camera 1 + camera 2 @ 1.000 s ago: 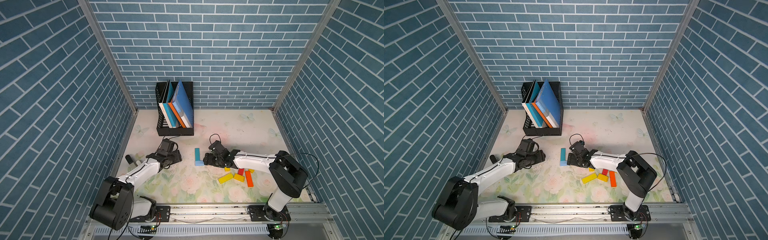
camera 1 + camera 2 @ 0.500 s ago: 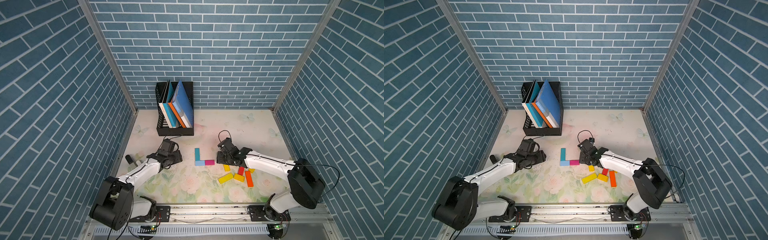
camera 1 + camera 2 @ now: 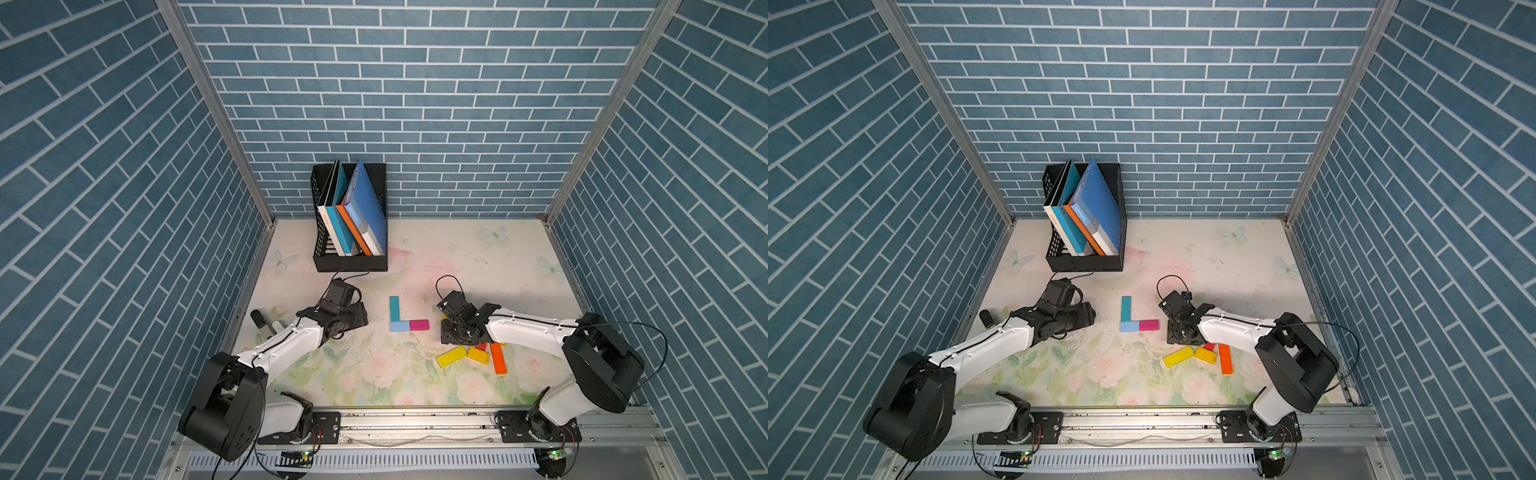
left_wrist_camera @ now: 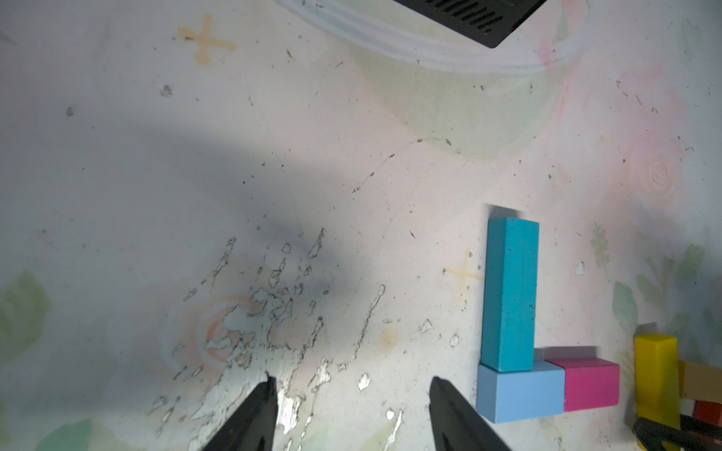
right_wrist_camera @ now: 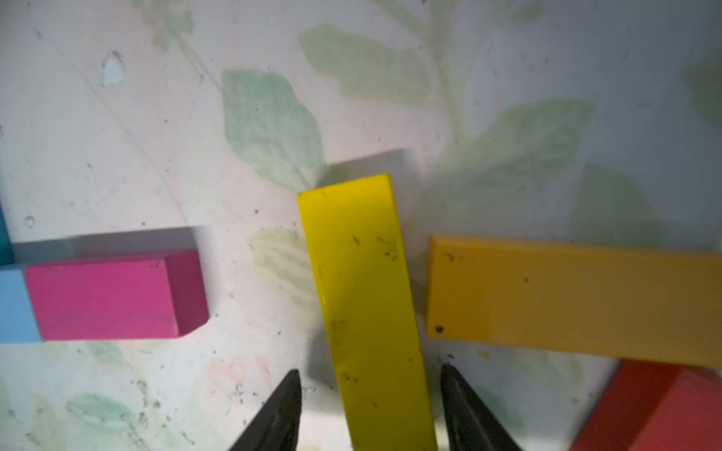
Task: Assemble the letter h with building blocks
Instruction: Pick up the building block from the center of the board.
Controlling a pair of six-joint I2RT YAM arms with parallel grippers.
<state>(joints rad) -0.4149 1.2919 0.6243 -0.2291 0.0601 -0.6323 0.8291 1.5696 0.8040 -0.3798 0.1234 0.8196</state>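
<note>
A teal block (image 3: 394,308) (image 4: 510,293), a light blue block (image 3: 400,326) (image 4: 519,394) and a magenta block (image 3: 419,325) (image 5: 105,296) lie joined in an L on the mat. Loose yellow (image 3: 452,357), orange (image 3: 497,363) and red (image 5: 656,410) building blocks lie to its right. My right gripper (image 3: 457,332) (image 5: 370,371) points down over the pile's near edge and is open astride a yellow block (image 5: 367,293), with a narrow gap on each side. My left gripper (image 3: 357,322) (image 4: 351,380) hangs open and empty over bare mat, left of the L.
A black file holder (image 3: 351,262) (image 3: 1084,262) with leaning books stands at the back, behind the left arm. A yellow-orange block (image 5: 566,293) lies right beside the straddled one. A small black cylinder (image 3: 259,320) stands by the left wall. Brick walls close in three sides.
My right gripper has drawn back from the L toward the pile, leaving the magenta block against the light blue one. The left arm has not moved.
</note>
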